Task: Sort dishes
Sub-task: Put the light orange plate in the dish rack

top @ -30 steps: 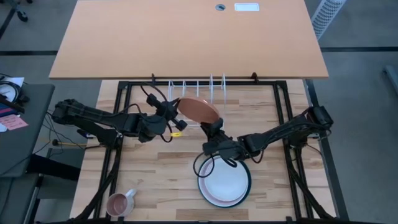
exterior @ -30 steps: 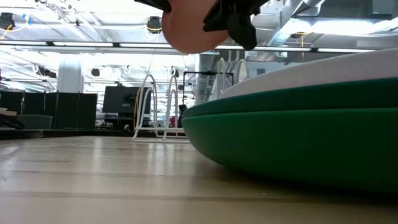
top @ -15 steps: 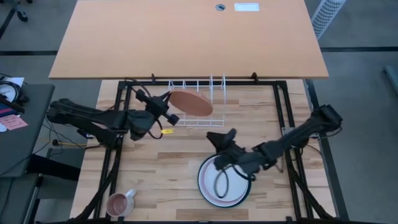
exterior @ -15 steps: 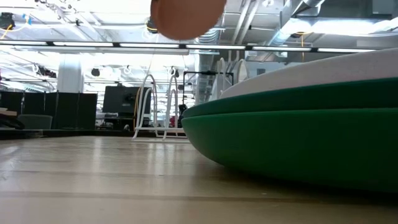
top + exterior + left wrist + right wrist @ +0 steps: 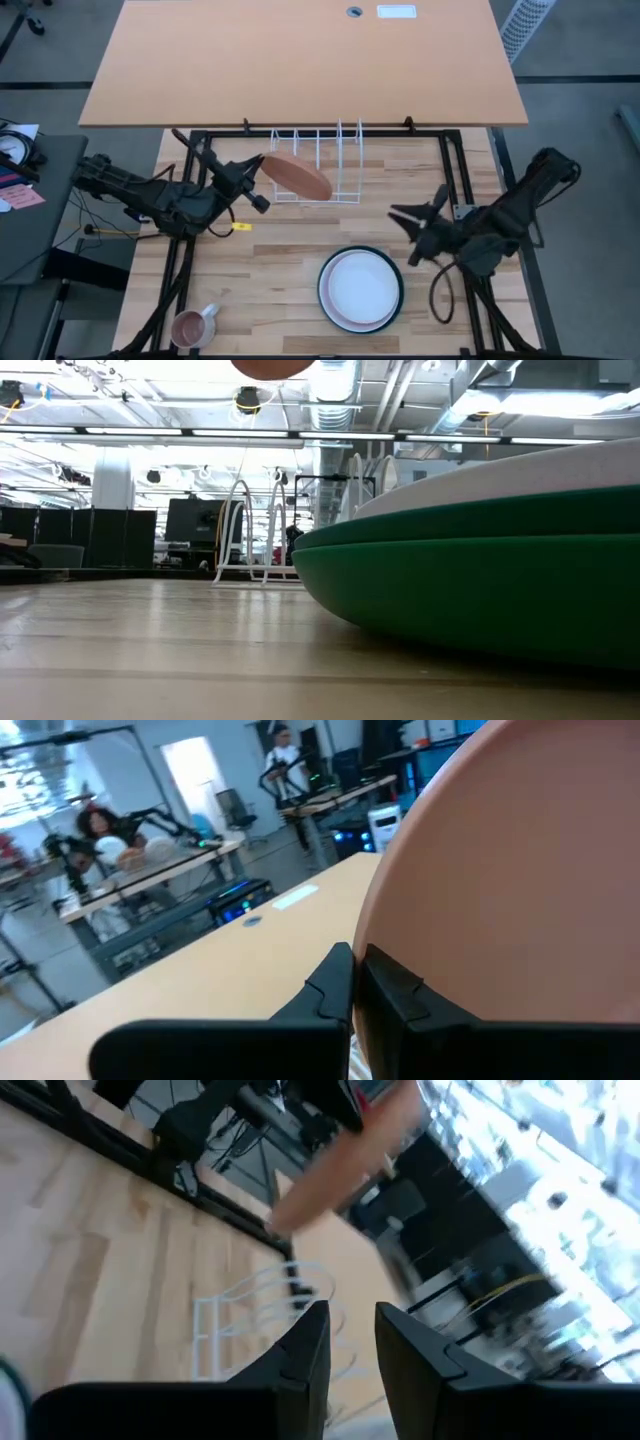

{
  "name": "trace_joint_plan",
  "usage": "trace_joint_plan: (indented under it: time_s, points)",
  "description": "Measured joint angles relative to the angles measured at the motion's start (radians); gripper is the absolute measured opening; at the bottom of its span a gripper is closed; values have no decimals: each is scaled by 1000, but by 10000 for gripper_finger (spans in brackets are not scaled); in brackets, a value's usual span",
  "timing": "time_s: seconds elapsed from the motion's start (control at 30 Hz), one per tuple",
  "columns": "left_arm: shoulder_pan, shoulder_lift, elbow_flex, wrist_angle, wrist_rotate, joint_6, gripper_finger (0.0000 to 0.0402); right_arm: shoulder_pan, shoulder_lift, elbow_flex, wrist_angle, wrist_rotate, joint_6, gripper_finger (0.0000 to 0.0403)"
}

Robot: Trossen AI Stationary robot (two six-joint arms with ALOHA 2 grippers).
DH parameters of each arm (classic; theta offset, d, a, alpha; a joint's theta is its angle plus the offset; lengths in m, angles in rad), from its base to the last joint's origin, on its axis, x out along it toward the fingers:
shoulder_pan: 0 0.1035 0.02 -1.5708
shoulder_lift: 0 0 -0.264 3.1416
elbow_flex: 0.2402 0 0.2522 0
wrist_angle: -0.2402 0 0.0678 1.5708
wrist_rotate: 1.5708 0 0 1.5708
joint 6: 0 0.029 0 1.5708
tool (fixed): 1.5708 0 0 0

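The white wire rack [image 5: 318, 163] held no plate yet, so the sorting was judged barely begun. A stack — white plate [image 5: 360, 288] uppermost — lay well in front of the rack. An orange-brown plate [image 5: 297, 176] was clamped by the left gripper [image 5: 255, 180] at the rack's left end. The right gripper [image 5: 415, 233], slightly parted and empty, was held right of the stack.
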Motion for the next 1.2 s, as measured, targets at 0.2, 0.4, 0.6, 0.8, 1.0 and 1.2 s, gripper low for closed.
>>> trace_joint_plan:
  time_s: [0.2, 0.4, 0.6, 0.8, 1.0, 1.2]
  points:
    - [-20, 5, 0, 8, -77, 2, 0, 4, -58, -1, -126, -24, 192, 88]
    - [-20, 4, 0, -83, -191, -104, 0, 4, -35, -1, -124, -43, 178, 88]
    - [-18, 4, 0, -211, -260, -271, 0, -3, -1, -1, -124, -47, 143, 88]
    - [-18, 3, 0, -219, -260, -272, 0, -27, 6, -2, -124, -49, 134, 88]
    - [-18, 4, 0, -244, -256, -298, 3, -49, 6, -2, -124, -50, 135, 87]
    - [-18, 4, 0, -258, -207, -327, 6, -50, 6, -2, -122, -59, 135, 87]
